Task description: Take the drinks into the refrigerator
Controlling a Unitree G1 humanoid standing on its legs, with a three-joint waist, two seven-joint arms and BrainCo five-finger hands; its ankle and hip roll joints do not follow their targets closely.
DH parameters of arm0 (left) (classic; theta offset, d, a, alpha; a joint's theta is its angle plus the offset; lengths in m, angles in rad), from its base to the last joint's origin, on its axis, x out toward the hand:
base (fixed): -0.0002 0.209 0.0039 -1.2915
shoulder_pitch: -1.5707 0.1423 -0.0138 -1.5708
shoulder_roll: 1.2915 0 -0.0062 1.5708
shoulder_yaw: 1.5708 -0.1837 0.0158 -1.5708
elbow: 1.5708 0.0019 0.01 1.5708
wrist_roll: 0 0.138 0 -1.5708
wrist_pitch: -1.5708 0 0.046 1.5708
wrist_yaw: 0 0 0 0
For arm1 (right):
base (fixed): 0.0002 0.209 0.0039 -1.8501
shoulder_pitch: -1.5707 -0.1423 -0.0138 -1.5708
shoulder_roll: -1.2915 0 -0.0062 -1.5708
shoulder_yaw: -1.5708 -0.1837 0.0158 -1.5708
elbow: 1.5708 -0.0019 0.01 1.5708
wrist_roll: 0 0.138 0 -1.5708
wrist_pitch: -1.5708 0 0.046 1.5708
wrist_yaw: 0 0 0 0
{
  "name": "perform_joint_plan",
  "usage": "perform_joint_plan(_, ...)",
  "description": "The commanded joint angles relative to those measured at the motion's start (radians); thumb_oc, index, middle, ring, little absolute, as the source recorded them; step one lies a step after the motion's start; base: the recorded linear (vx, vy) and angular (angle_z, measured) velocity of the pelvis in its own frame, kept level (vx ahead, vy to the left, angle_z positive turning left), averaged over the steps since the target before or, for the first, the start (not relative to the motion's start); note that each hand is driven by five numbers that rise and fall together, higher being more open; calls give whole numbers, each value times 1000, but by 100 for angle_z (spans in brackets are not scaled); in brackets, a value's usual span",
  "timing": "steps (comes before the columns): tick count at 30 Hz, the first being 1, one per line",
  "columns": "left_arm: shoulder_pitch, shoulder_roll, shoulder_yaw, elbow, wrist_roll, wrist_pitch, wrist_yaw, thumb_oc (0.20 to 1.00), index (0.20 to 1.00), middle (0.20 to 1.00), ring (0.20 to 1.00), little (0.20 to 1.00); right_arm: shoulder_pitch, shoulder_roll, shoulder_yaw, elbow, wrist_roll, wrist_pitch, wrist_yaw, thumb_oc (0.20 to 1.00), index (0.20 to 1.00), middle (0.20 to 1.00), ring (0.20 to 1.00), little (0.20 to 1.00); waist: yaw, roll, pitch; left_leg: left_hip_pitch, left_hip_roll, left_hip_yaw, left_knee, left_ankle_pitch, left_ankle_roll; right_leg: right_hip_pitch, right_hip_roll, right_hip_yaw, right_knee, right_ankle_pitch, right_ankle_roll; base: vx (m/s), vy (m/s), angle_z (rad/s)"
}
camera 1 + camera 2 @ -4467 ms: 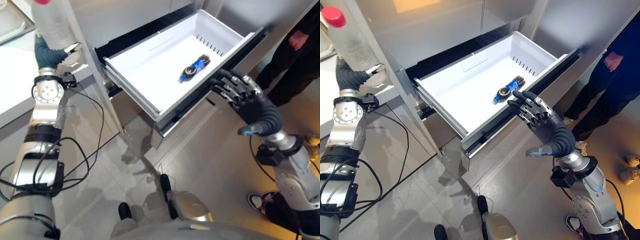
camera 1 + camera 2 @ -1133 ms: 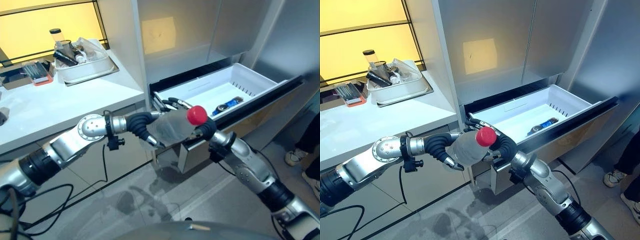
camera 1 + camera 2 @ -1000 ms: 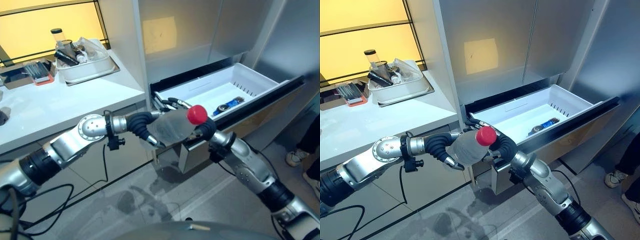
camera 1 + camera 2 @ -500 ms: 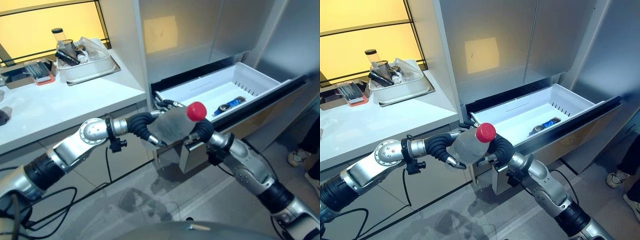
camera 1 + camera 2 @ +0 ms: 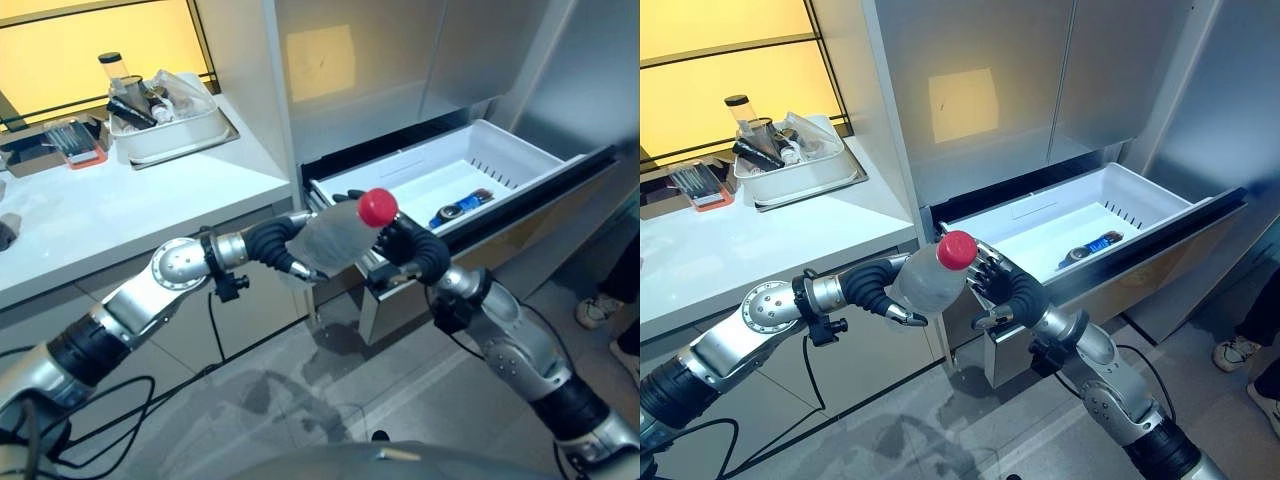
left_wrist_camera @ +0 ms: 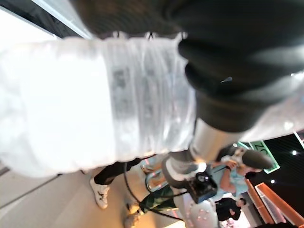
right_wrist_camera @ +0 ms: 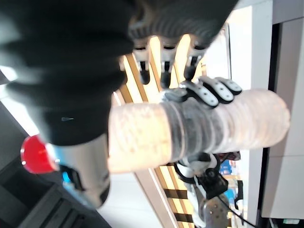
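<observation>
1. Bottle [image 5: 928,280], clear plastic with a red cap [image 5: 956,249], is held in the air just in front of the open refrigerator drawer [image 5: 1080,222], near the drawer's left front corner and cap end uppermost; held this way it seems staged for a handover or a lift over the drawer's front edge.
2. Left hand [image 5: 880,288] has its fingers curled round the bottle's body from the far side, as the right wrist view shows [image 7: 209,92], so this hand carries the weight.
3. Right hand [image 5: 1002,288] sits just beside the bottle below the cap, fingers spread and fairly straight, thumb apart; it looks open, not yet closed on the bottle, and I judge it is readying to take it.
4. Left arm reaches across from the counter [image 5: 740,250] side, forearm roughly level; right arm comes up from below the drawer front with the wrist bent back.
5. Small blue bottle [image 5: 1095,244] already lies inside the drawer, toward its right rear corner, well apart from both hands.
</observation>
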Motion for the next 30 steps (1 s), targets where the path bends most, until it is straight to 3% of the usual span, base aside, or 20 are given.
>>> perform_joint_plan(1, -123, -26, 92, 78, 5, -47, 88, 200, 200, 200, 200, 200, -137, 91, 71, -150, 95, -66, 43, 1000, 1000, 1000, 1000, 1000, -9, -59, -2, 23, -65, -56, 39, -85, 66, 39, -11, -33, 111, -150, 38, 0, 0, 0)
perform_joint_plan(13, -200, -116, 17, 111, 65, -36, 124, 200, 200, 200, 200, 200, -262, 149, 183, -116, 124, -61, 17, 1000, 1000, 1000, 1000, 1000, -5, -58, 7, 21, -67, -57, 40, -86, 69, 39, -14, -29, 107, -147, 36, 0, 0, 0)
perform_joint_plan(30, -224, -160, -13, 120, 58, -25, 136, 200, 200, 200, 200, 200, -403, 208, 264, 76, 65, -52, -31, 1000, 1000, 1000, 1000, 1000, 17, -61, 4, 22, -71, -74, 37, -83, 72, 56, -18, -41, 98, -147, 34, 0, 0, 1)
